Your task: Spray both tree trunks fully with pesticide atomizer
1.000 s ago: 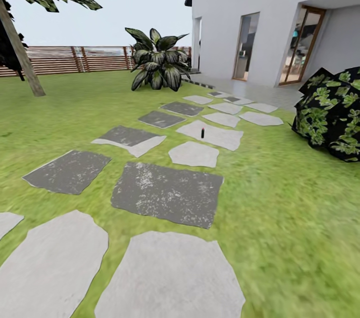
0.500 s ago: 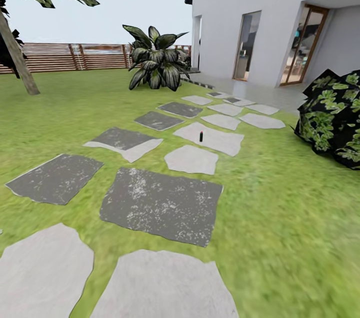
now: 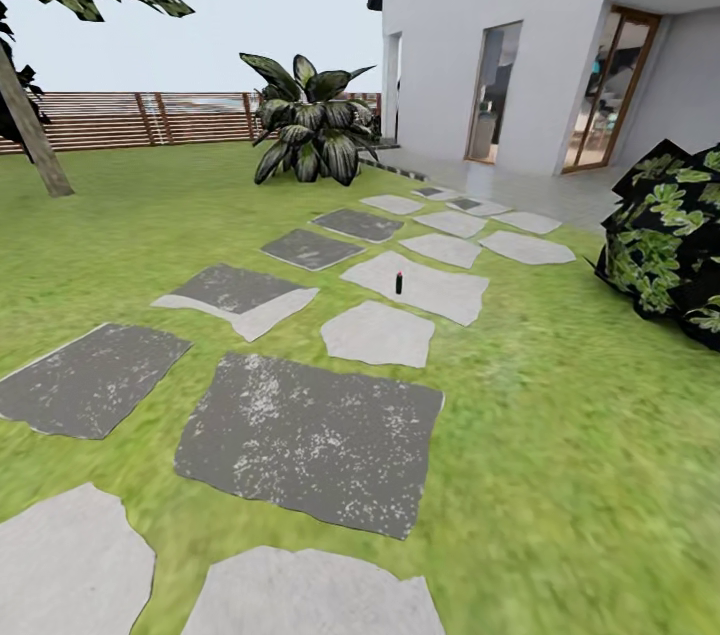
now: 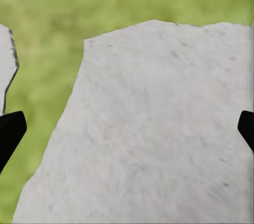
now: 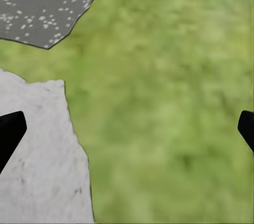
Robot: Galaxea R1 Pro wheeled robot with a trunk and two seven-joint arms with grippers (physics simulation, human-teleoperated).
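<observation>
A tree with a leaning grey-brown tree trunk and a dark crown stands at the far left of the garden by the fence. On a pale slab mid-lawn stands a small dark upright thing with a red top; it is too small to tell whether it is the pesticide atomizer. My left gripper is open, black fingertips wide apart above a pale stone slab. The right gripper is open too, above the grass floor beside a pale slab. Neither holds anything.
Grey and pale stepping stones run ahead toward a white house. A broad-leafed plant stands near the slatted fence. A dark leafy bush sits at the right. Open lawn lies on both sides.
The whole head view has shifted: the camera has moved forward over the path, so the near slabs slid down the picture and the red-topped thing looks slightly closer.
</observation>
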